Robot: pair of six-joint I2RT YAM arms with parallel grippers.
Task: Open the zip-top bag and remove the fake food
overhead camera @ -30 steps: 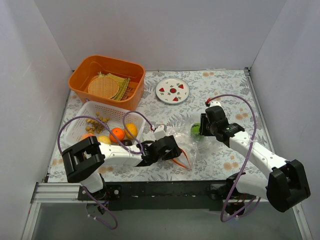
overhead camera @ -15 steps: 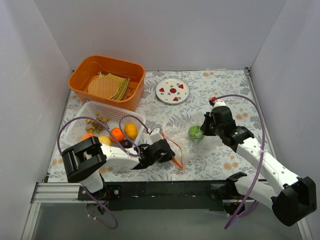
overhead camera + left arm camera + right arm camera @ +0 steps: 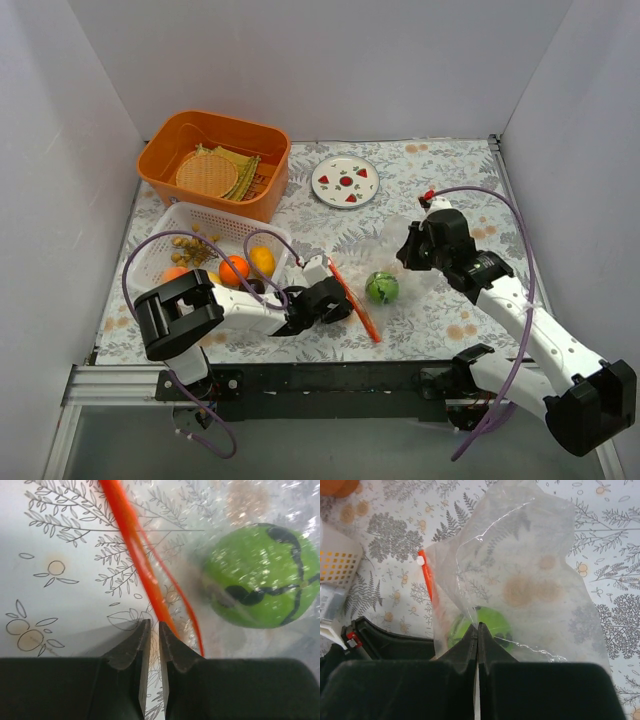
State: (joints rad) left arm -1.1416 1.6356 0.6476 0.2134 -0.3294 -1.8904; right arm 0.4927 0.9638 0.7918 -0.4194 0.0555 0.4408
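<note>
The zip-top bag is a clear pouch stretched between my two grippers. My left gripper is nearly shut at the bag's mouth, with the red-orange zip strip running to its tips. My right gripper is shut on the bag's closed end and holds it raised, as the right wrist view shows. The bag's plastic hangs below it. A green leafy ball lies on the table near the mouth. It shows through the plastic in both wrist views.
A white mesh basket at the left holds an orange fruit, a yellow lemon and tan nut bits. An orange bin with a woven mat stands behind it. A white plate lies at the back.
My right gripper has lifted the bag's closed end up and back. The green ball has slid towards the mouth and down to the table. My left gripper has nearly closed at the zip strip.
</note>
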